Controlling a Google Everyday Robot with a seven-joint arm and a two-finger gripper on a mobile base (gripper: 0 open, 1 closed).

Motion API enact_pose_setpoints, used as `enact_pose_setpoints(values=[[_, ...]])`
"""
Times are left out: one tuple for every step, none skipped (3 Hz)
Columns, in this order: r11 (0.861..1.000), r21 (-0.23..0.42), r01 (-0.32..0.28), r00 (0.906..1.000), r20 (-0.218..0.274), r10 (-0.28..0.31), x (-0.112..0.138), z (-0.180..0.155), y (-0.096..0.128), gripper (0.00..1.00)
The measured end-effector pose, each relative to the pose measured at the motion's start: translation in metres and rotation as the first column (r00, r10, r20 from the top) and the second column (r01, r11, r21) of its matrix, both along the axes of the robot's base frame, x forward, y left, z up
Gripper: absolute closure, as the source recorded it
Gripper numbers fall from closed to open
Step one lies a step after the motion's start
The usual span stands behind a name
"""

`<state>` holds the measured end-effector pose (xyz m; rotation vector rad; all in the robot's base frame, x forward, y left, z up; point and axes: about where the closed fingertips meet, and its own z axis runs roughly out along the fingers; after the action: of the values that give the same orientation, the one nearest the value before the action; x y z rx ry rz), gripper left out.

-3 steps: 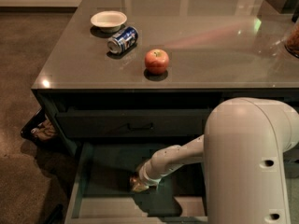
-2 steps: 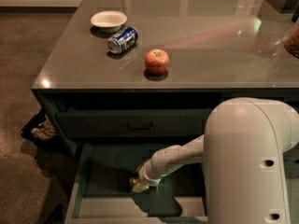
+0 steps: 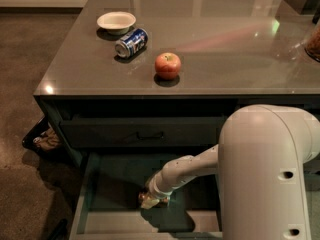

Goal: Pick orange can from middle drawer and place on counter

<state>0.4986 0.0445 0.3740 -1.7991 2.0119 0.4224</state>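
The middle drawer (image 3: 112, 191) is pulled open below the counter (image 3: 225, 49), showing its grey-green floor. My gripper (image 3: 151, 199) is down inside the drawer, near the middle of its floor, at the end of my white arm (image 3: 195, 166). A small orange-brown shape, the orange can (image 3: 143, 199), shows right at the gripper's tip, mostly hidden by it. I cannot tell whether the can is held or only touched.
On the counter stand a white bowl (image 3: 116, 21), a blue-and-white can (image 3: 131, 42) lying on its side and a red apple (image 3: 167, 65). The shut drawer above has a dark handle (image 3: 145, 134). My arm's large white body (image 3: 270, 174) fills the lower right. A dark bag (image 3: 42, 139) lies on the floor at left.
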Motion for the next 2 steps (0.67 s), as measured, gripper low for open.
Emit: enact_pose_setpoints(values=[[1.0,0.026,-0.017,0.9999,0.004,0.017,-0.002,0.007,0.003,1.0],[0.993,0.095,-0.072,0.9964,0.052,0.067,0.0,0.051,0.008,1.0]])
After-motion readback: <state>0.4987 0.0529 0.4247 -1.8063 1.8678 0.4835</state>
